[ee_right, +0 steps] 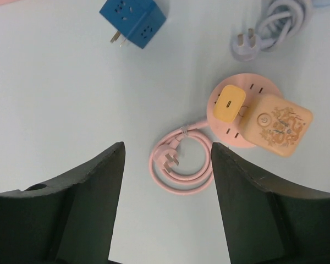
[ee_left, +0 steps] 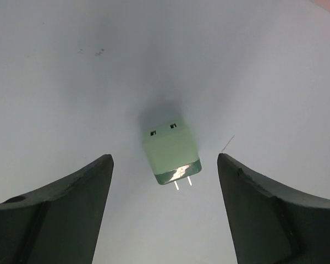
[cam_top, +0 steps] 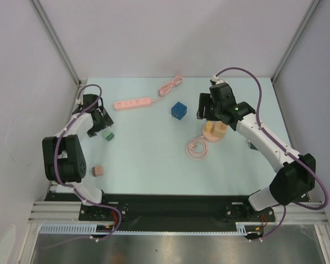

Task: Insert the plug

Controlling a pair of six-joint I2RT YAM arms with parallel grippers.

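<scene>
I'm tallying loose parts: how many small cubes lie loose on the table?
3. A green cube lies on the left side, a blue cube toward the far middle, and a pinkish cube at the near left. Others may be hidden.

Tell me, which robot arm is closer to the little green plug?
Left. The left end effector hovers right over the green plug, which shows between its open fingers. The right end effector is far off on the other side, above the round pink socket.
</scene>
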